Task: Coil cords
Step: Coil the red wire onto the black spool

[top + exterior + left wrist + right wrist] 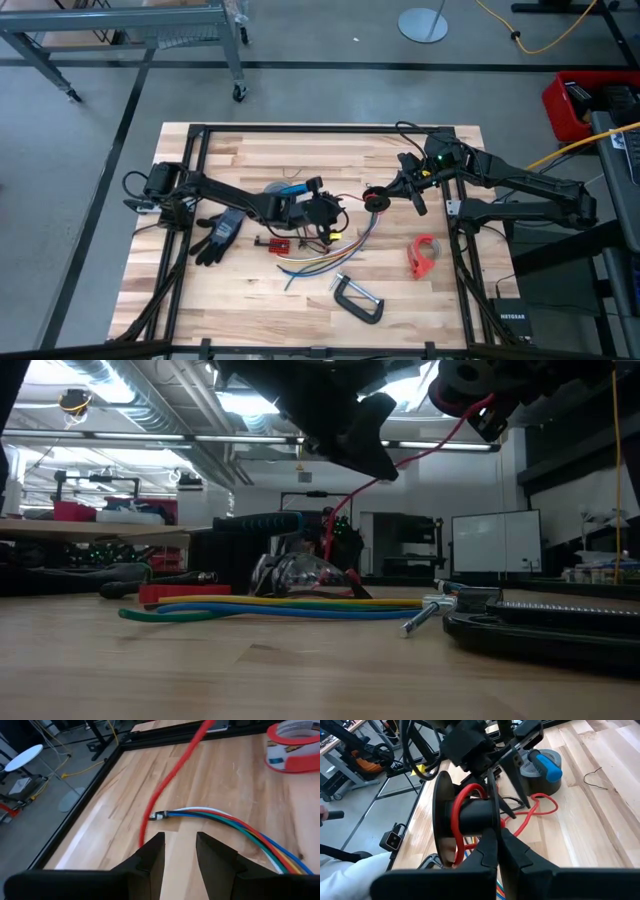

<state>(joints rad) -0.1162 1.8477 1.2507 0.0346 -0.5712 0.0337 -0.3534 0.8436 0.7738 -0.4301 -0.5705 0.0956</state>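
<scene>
1. The tabletop [250, 150] is pale wooden planks inside a black frame, on a grey floor; the low view shows a workshop room with ceiling lights and whiteboards.
2. A wheeled metal rack [130, 30] stands beyond the tabletop, with a round white stand base [424, 23] and a thick yellow cable [530, 40] on the floor.
3. On the tabletop lie a black glove [218, 235], a grey tape roll [542, 767] with a blue-handled item on it, a red tape dispenser [423, 255] and a metal clamp [358, 300].
4. The coloured strand bundle [320, 262] lies flat near the middle, just in front of the left tool [322, 215].
5. The left tool's fingers [150, 862] stand apart, released, above the bundle's end and beside the red cord [165, 785].
6. The right tool [412, 190] is clenched on a black spool [465, 817] wound with red cord, held raised; the cord runs down towards the left tool.
</scene>
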